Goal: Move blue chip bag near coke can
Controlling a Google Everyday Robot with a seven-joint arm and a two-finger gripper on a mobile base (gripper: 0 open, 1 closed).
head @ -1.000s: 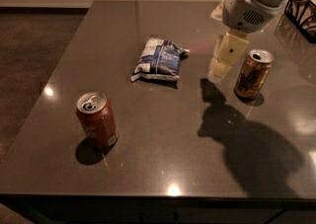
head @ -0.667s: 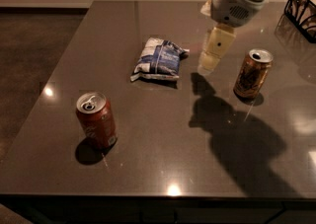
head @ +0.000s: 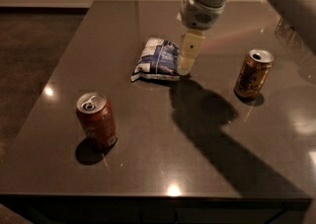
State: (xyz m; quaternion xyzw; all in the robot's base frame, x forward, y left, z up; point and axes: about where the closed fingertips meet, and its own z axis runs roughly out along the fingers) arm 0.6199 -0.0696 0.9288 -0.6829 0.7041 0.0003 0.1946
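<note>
The blue chip bag (head: 157, 60) lies flat near the middle of the dark table (head: 148, 168). It is blue and white and crinkled. The coke can (head: 97, 120), red-brown with a silver top, stands upright at the front left, well apart from the bag. My gripper (head: 186, 63) hangs from the arm at the top and sits just at the bag's right edge, a little above the table. It holds nothing that I can see.
An orange-gold can (head: 253, 74) with dark lettering stands upright at the right. The arm hides a dark wire object (head: 291, 30) at the far right edge. The arm's shadow falls across the table's right half.
My gripper has moved left, away from the orange-gold can and up to the right edge of the chip bag. The bag and both cans have stayed put.
</note>
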